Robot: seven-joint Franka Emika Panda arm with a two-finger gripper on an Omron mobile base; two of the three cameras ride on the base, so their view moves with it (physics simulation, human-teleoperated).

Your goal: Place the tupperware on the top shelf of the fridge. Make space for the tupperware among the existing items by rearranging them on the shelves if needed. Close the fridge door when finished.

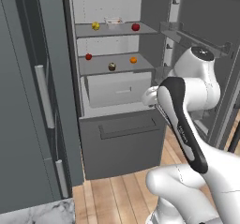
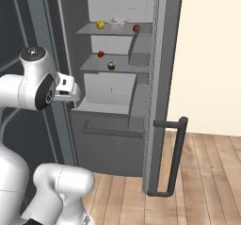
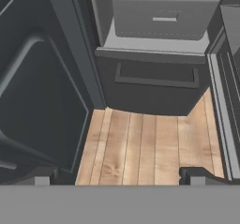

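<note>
1. The tupperware (image 1: 113, 20) already sits on the top shelf (image 1: 123, 29), upper centre of the left base view, between a yellow fruit (image 1: 95, 26) and a red fruit (image 1: 135, 27).
2. The fridge door (image 2: 164, 78) stands open; closing it seems all that is left.
3. The gripper (image 3: 117, 177) holds nothing, jaws wide.
4. No writing is readable.

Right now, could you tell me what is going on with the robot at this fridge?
The fridge door stands wide open. The tupperware already sits on the top shelf, between a yellow fruit and a red fruit. The lower shelf holds a red fruit, a cupcake and an orange. The gripper is open and empty, pointed at the floor before the fridge. The door is not yet closed.
</note>
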